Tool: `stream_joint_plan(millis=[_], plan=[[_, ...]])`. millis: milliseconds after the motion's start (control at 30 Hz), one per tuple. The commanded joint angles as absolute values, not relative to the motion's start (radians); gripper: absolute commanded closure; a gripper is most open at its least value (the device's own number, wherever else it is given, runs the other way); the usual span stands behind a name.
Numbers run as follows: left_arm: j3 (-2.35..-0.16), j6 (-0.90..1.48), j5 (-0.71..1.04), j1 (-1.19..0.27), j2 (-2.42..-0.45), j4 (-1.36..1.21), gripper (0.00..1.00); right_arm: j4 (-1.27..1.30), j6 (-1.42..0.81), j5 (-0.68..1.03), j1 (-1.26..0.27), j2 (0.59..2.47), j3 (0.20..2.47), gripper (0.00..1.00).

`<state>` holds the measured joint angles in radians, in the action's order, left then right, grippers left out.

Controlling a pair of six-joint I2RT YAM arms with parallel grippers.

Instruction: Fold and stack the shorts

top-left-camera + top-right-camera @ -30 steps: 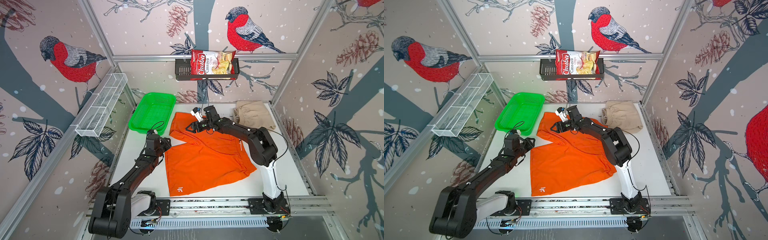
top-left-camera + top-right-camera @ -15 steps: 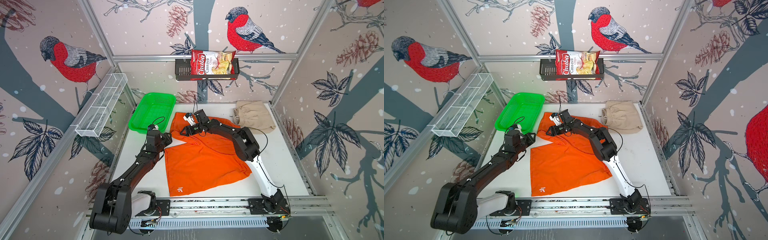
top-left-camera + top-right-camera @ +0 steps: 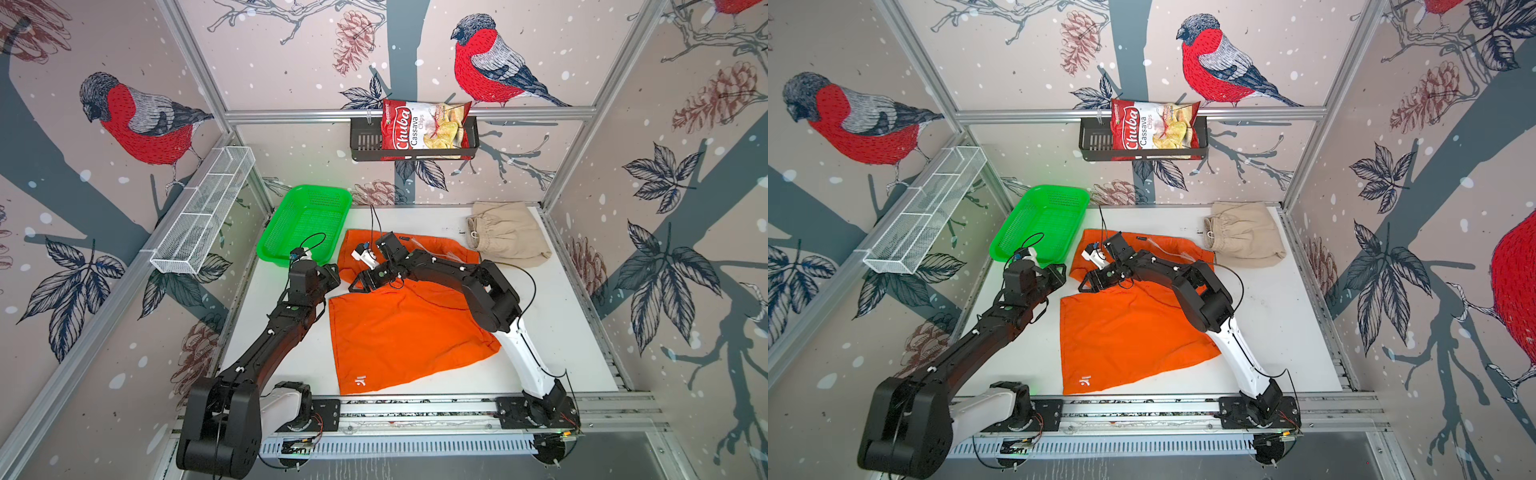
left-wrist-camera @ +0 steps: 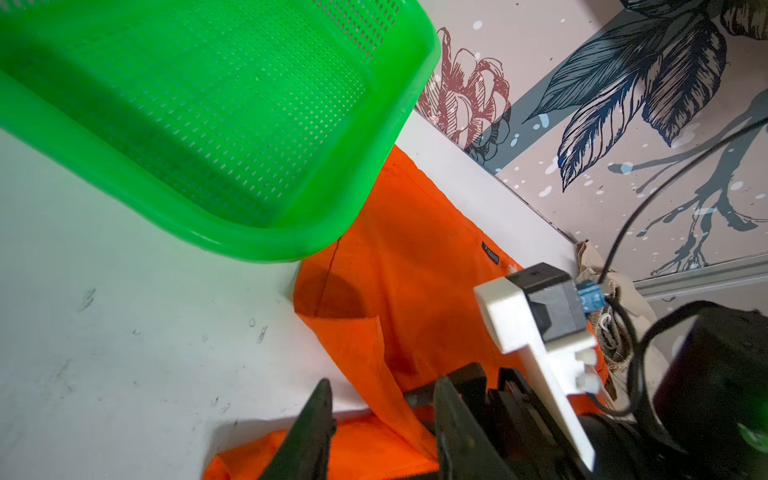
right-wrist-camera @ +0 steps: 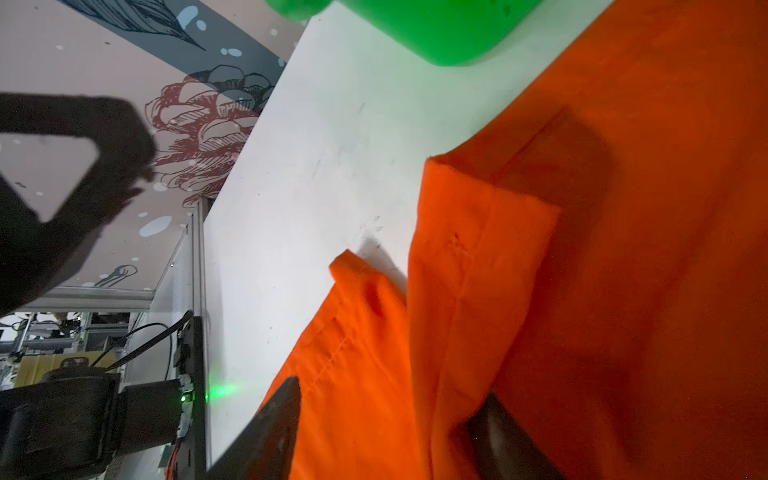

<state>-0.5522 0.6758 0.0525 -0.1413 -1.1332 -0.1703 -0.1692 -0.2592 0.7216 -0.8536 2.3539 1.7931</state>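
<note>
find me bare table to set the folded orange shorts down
Widest bare table: right of the orange shorts, nearer than the beige shorts. Narrow strip beside the left arm. Crowded by the green basket, where left gripper and right gripper meet.

**Twin-arm rig, black with white sections**

- Left arm (image 3: pixel 286 332): matte black links, bulky black shoulder block (image 3: pixel 220 419), white base housing (image 3: pixel 282 405), small green light (image 5: pixel 185 397) at the base.
- Right arm (image 3: pixel 440 266): black upper links, white lower link (image 3: pixel 523 353).
- Wrists: white bracket (image 4: pixel 536 332) carrying a black camera box; black cables (image 4: pixel 635 357) loop loose.
- Left pincer (image 4: pixel 384 382): black tapered fingers (image 4: pixel 316 428).
</note>
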Motion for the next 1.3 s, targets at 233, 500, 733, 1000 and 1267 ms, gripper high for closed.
stream_joint_plan(millis=[233, 500, 733, 1000, 1267], plan=[[-0.557, 0.690, 0.140, -0.186, -1.192, -0.255, 0.63, 0.010, -0.328, 0.708, -0.795, 2.120, 1.548, 0.36], [-0.667, 0.725, 0.146, -0.342, -1.418, -0.347, 0.65, 0.032, -0.431, 0.501, -0.553, 2.021, 1.348, 0.39], [-0.759, 0.769, 0.138, -0.376, -1.663, -0.376, 0.67, -0.032, -0.460, 0.377, -0.441, 2.164, 1.449, 0.39], [-0.778, 0.777, 0.055, -0.354, -1.763, -0.312, 0.69, -0.169, -0.501, 0.258, -0.413, 2.365, 1.694, 0.38], [-0.781, 0.705, -0.005, -0.279, -1.736, -0.267, 0.68, -0.176, -0.532, 0.294, -0.371, 2.470, 1.859, 0.37]])
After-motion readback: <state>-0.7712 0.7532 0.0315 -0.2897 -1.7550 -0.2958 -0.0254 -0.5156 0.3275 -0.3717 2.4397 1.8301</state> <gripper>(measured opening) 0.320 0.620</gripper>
